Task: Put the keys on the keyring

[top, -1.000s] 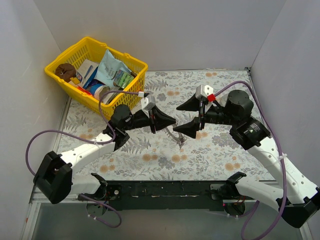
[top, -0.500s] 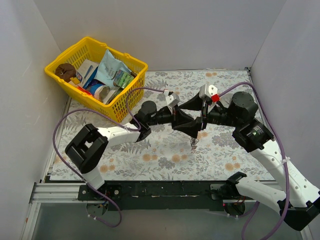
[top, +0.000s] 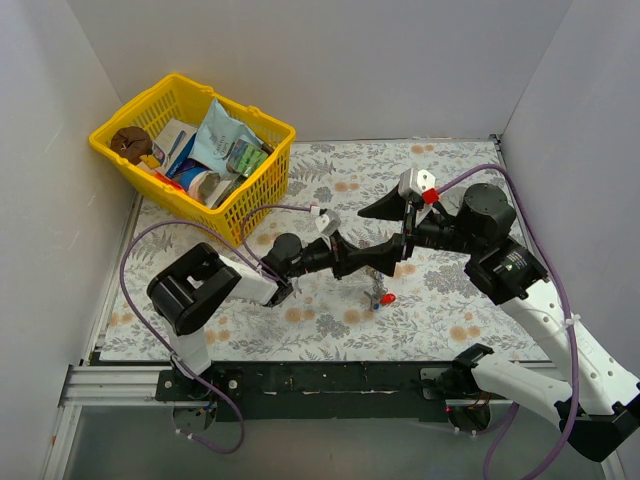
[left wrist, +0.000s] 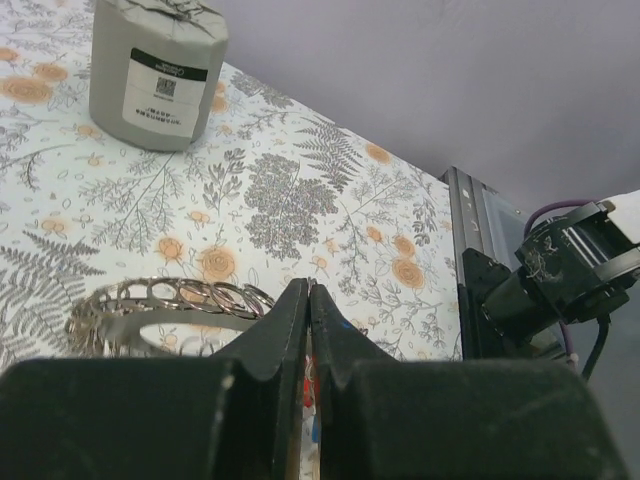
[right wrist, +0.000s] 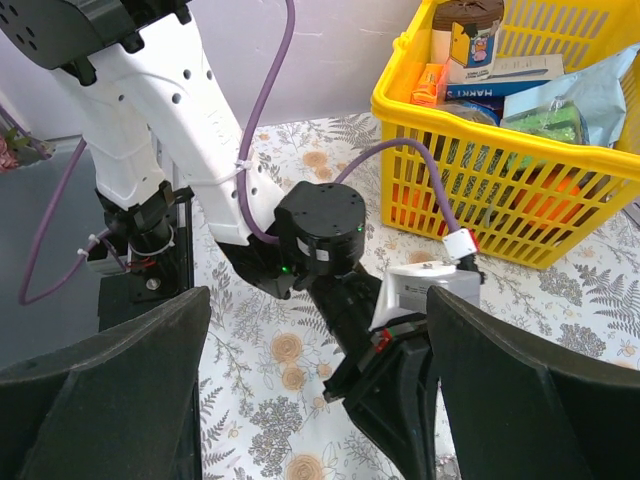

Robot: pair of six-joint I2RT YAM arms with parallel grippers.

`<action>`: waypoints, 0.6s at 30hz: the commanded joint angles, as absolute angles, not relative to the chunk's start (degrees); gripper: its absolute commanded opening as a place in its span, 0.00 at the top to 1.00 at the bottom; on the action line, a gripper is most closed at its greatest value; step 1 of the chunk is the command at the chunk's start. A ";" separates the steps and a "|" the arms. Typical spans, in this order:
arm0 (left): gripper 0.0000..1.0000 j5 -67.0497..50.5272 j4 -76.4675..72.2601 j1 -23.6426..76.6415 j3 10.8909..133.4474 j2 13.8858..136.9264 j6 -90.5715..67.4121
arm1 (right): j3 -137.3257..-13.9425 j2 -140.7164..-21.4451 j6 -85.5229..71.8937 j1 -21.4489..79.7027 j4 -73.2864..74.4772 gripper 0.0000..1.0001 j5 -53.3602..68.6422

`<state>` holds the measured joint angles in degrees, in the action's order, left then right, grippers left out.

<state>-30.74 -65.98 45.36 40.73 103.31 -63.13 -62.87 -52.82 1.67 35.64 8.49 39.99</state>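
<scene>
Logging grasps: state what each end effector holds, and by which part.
Left end effector is shut, apparently pinching the coiled keyring, with the tiny red- and blue-headed metal keys dangling beneath it; the pinched part is hidden. Right end effector is open, holding nothing.

Plain white walls [top: 350, 60] are closing in on three sides of a floral-clothed table [top: 330, 165], soft even light is falling across it, a yellow basket [top: 112, 126] is sitting at the far left corner, and a black rail [top: 330, 380] is running along the near edge.
</scene>
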 commanded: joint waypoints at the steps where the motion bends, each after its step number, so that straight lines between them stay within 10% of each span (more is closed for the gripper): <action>1: 1.00 -26.81 -68.29 45.70 35.25 100.56 -65.31 | -62.84 -52.21 2.02 35.42 6.94 0.04 39.64; 12: 1.00 -24.52 -63.11 45.70 30.24 95.28 -64.16 | -62.40 -52.73 1.67 35.42 6.33 0.03 40.69; 15: 0.86 -24.52 -63.63 45.70 28.92 94.22 -64.51 | -62.40 -53.00 1.58 35.42 5.80 0.03 41.13; 18: 0.48 -25.66 -62.58 45.70 28.91 92.99 -63.73 | -62.40 -53.35 1.32 35.42 5.45 0.03 41.75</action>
<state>-25.50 -63.00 45.52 29.34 96.79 -64.45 -62.74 -53.04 1.67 35.64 8.43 40.56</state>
